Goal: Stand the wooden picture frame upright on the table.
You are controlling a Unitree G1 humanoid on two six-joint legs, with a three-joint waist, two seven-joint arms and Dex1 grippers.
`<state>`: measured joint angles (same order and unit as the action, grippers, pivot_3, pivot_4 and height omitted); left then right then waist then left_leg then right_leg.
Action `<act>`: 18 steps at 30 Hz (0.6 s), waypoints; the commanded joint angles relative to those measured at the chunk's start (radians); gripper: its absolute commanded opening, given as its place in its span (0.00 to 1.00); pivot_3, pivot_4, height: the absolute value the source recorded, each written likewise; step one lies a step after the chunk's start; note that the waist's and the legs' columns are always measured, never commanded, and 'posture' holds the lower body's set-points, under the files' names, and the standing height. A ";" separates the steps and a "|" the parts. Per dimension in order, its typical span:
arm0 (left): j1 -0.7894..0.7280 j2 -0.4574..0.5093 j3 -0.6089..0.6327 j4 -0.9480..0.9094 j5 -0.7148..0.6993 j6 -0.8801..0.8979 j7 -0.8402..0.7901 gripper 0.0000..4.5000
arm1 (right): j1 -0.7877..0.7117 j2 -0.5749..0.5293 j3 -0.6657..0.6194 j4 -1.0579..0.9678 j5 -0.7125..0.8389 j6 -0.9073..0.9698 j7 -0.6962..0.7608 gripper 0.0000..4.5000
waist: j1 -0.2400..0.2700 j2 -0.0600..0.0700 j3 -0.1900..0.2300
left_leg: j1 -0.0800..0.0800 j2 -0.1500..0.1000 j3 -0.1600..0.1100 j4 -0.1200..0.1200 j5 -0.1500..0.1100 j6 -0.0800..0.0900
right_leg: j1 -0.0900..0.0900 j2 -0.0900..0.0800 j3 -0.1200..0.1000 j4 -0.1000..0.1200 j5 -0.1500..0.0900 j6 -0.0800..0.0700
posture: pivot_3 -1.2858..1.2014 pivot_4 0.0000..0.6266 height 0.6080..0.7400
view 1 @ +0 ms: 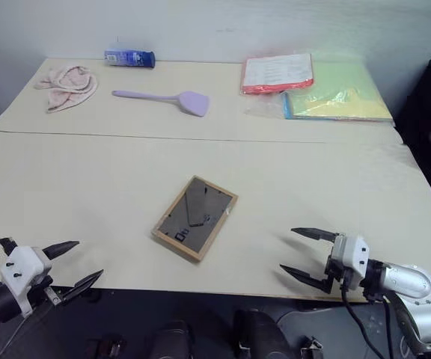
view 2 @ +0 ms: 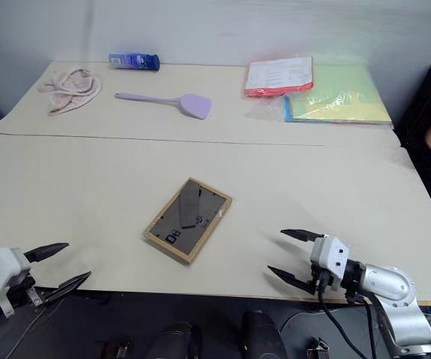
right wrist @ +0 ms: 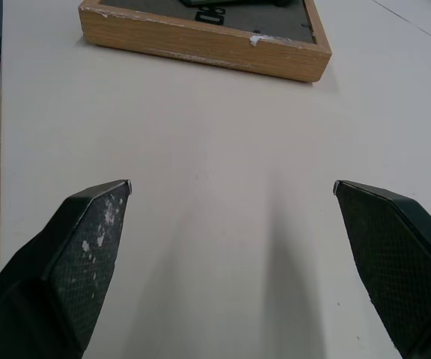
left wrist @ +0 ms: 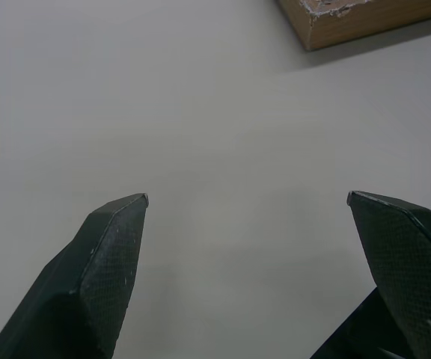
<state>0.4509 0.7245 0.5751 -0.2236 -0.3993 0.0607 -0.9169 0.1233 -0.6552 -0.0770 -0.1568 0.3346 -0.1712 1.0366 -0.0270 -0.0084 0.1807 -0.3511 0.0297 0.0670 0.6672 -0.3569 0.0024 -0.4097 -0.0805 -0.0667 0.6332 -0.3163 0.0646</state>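
Observation:
The wooden picture frame [view 1: 194,218] lies flat and face down near the front middle of the table [view 1: 88,187], its dark grey back panel and folded easel leg showing. One wooden corner of the frame [left wrist: 365,19] appears in the left wrist view, and its long side [right wrist: 204,41] in the right wrist view. My left gripper [view 1: 77,263] hovers open at the table's front left edge, well left of the frame. At the front right my right gripper [view 1: 296,252] stands open, pointing toward the frame with a gap of bare table between. Neither holds anything.
Along the far side lie a pink cloth [view 1: 67,86], a blue bottle on its side [view 1: 129,57], a lilac spatula [view 1: 167,99], a red-edged stack of papers [view 1: 277,74] and a green and yellow folder [view 1: 339,93]. A seam [view 1: 200,137] crosses the tabletop.

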 commanded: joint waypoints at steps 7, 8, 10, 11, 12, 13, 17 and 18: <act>-0.345 0.025 -0.211 0.003 0.053 0.163 0.126 0.84 | -0.114 0.042 0.173 -0.109 -0.067 0.188 -0.080 0.75 | 0.005 -0.001 -0.001 | 0.000 -0.001 -0.001 0.002 0.001 -0.001 | 0.000 0.000 -0.001 0.003 0.000 0.000 | 0.52 0.24 1.00; -0.408 0.013 -0.255 0.024 0.068 0.168 0.136 0.75 | -0.138 0.052 0.196 -0.100 -0.090 0.199 -0.091 0.66 | 0.004 -0.001 -0.001 | 0.000 -0.001 -0.001 0.002 0.002 -0.002 | 0.000 0.000 0.000 0.003 0.000 0.000 | 0.52 0.24 1.00; -0.528 -0.011 -0.357 0.087 0.126 0.166 0.156 0.62 | -0.198 0.090 0.246 -0.067 -0.136 0.196 -0.114 0.51 | 0.003 -0.001 -0.001 | 0.000 -0.001 -0.001 0.002 0.002 -0.003 | 0.000 0.000 -0.001 0.004 0.000 0.001 | 0.52 0.24 1.00; -0.568 -0.022 -0.394 0.112 0.144 0.160 0.155 0.55 | -0.221 0.105 0.265 -0.052 -0.153 0.197 -0.122 0.43 | 0.001 -0.001 -0.001 | -0.001 -0.001 0.000 0.002 0.003 -0.003 | -0.001 0.001 -0.001 0.004 0.000 0.001 | 0.52 0.24 1.00; -0.596 -0.029 -0.421 0.135 0.165 0.153 0.157 0.47 | -0.241 0.119 0.278 -0.038 -0.170 0.190 -0.131 0.36 | -0.002 -0.001 -0.001 | -0.001 -0.001 0.000 0.002 0.003 -0.003 | -0.001 0.001 -0.001 0.006 0.001 0.001 | 0.52 0.24 1.00; -0.625 -0.038 -0.457 0.160 0.189 0.147 0.155 0.40 | -0.267 0.136 0.292 -0.023 -0.186 0.206 -0.148 0.28 | -0.005 -0.001 -0.001 | -0.002 -0.001 0.001 0.004 0.003 -0.003 | -0.001 0.002 -0.001 0.008 0.001 0.001 | 0.52 0.24 1.00; -0.679 -0.045 -0.545 0.221 0.246 0.126 0.139 0.15 | -0.328 0.186 0.321 0.013 -0.218 0.239 -0.192 0.01 | -0.002 -0.001 -0.001 | -0.003 0.000 0.003 0.007 0.003 -0.003 | -0.004 0.003 0.000 0.010 0.000 0.001 | 0.52 0.24 1.00; -0.682 -0.051 -0.558 0.221 0.243 0.123 0.129 0.15 | -0.343 0.197 0.330 0.021 -0.225 0.240 -0.197 0.01 | -0.001 -0.001 -0.001 | -0.004 0.000 0.003 0.007 0.003 -0.003 | -0.004 0.003 0.000 0.010 0.001 0.001 | 0.52 0.24 1.00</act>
<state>-0.2201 0.6766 0.0300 0.0057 -0.1647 0.2056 -0.7698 -0.1995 -0.4743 0.2395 -0.1333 0.1198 0.0697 0.8549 -0.0277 -0.0099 0.1797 -0.3549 0.0298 0.0692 0.6751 -0.3538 -0.0005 -0.4133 -0.0779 -0.0672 0.6434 -0.3158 0.0656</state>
